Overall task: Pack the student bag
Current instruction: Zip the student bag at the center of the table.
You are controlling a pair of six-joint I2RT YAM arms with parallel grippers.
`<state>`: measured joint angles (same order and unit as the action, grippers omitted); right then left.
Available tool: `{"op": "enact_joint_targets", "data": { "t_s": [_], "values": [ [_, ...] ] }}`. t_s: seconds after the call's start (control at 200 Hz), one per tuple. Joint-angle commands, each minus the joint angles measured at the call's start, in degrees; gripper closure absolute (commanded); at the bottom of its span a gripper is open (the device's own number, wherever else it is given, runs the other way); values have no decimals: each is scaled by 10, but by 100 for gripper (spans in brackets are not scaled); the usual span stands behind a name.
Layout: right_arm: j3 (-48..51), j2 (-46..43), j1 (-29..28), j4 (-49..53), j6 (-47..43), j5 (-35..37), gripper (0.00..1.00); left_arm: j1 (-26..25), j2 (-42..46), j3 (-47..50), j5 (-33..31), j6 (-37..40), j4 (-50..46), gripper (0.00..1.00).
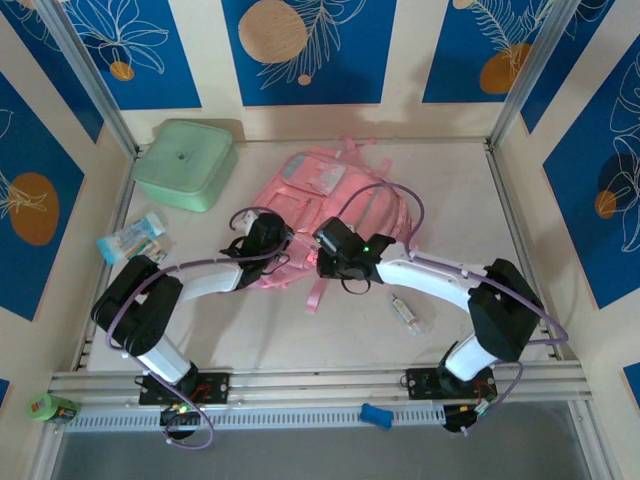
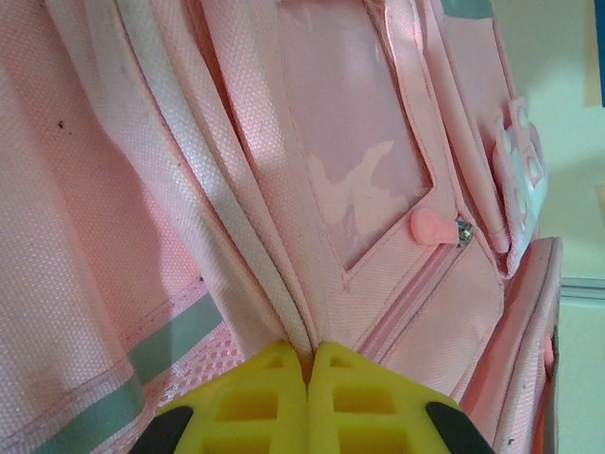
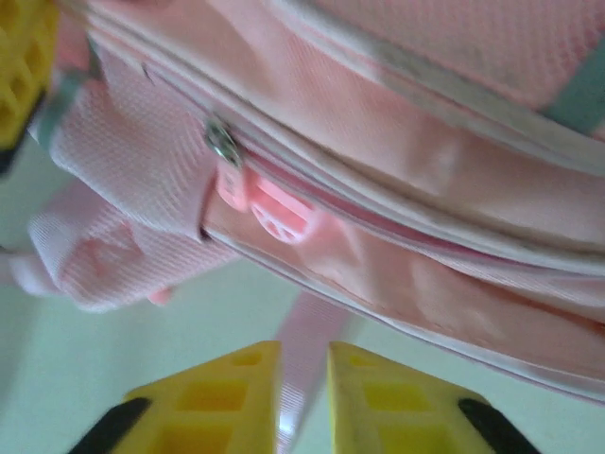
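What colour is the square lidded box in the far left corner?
The box is mint green, clearest from the top camera.

nothing legible showing anywhere, print on the small blue-and-white packet (image 1: 132,238) lying at the left of the bench (image 1: 300,335) being too small to read, student bag (image 1: 330,200) showing no readable label or brand

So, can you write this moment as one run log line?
left tool: shut on student bag seam | right tool: open, near zipper pull
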<state>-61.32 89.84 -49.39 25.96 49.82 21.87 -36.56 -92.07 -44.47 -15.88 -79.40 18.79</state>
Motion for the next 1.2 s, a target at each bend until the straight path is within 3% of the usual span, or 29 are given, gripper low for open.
{"op": "enact_joint_targets", "data": {
  "t_s": [0.0,0.075,0.24,0.34,0.605,0.835,1.196],
  "values": [
    [-47,44,-5,10,17,5,61,-3,23,-10,11,23,-7,100],
    [-78,80,0,11,24,-6,56,-5,27,-13,5,26,-14,100],
    [-137,143,2,46,51,24,57,-6,26,-16,9,27,-15,100],
    [-156,168,7,46,53,32,65,-7,23,-14,11,23,-14,100],
    [-181,208,13,56,54,52,75,-6,22,-8,7,20,-10,100],
    [-160,172,11,63,43,73,91,-7,25,-4,-5,27,-20,100],
    [-44,55,5,101,36,91,94,10,25,0,-25,34,-38,100]
  ]
}}
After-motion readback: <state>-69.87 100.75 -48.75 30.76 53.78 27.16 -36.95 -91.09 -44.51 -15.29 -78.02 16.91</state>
